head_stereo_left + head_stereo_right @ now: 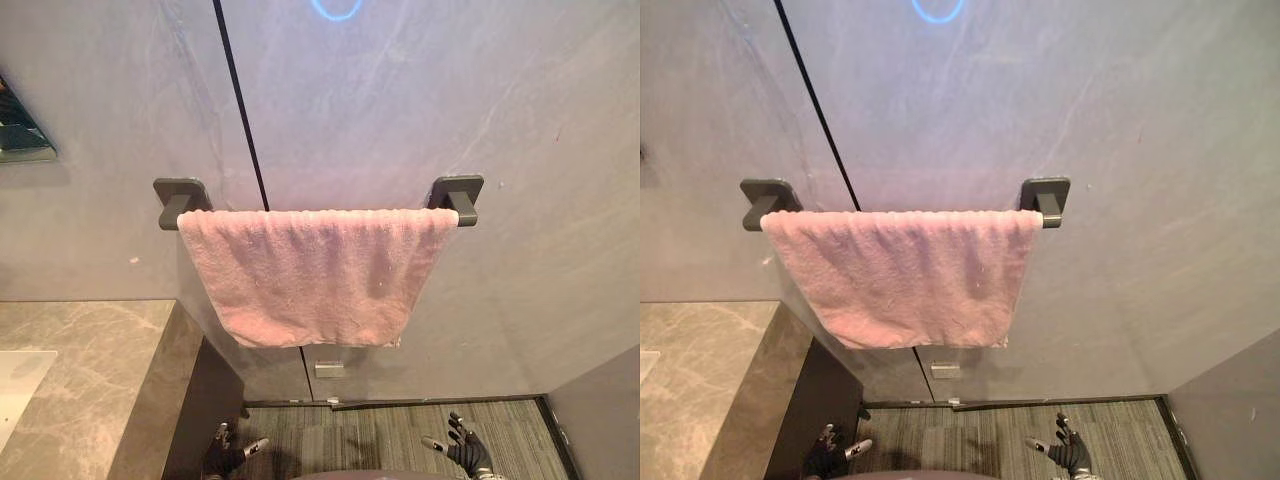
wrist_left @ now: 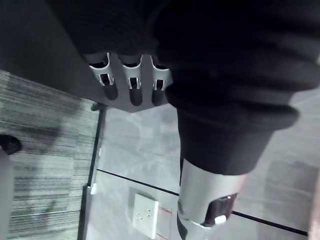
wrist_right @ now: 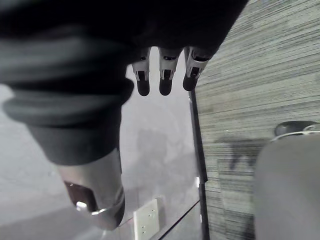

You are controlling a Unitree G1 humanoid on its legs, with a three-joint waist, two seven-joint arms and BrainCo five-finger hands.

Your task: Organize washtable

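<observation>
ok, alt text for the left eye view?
A pink towel hangs draped over a dark wall-mounted towel bar on a grey wall. A marbled stone counter sits at lower left, and the left hand and right hand hang open and empty low over the striped floor.

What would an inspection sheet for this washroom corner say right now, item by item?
Surface: grey marble counter, with a white basin at the far left.
Job's things: pink towel draped over the dark rail, its lower edge about level.
Clutter: nothing seen.
Hands: left hand and right hand hang low above the floor, fingers relaxed, holding nothing.
Cables: nothing seen.
Surroundings: grey wall, wall socket below the towel, striped carpet.
</observation>
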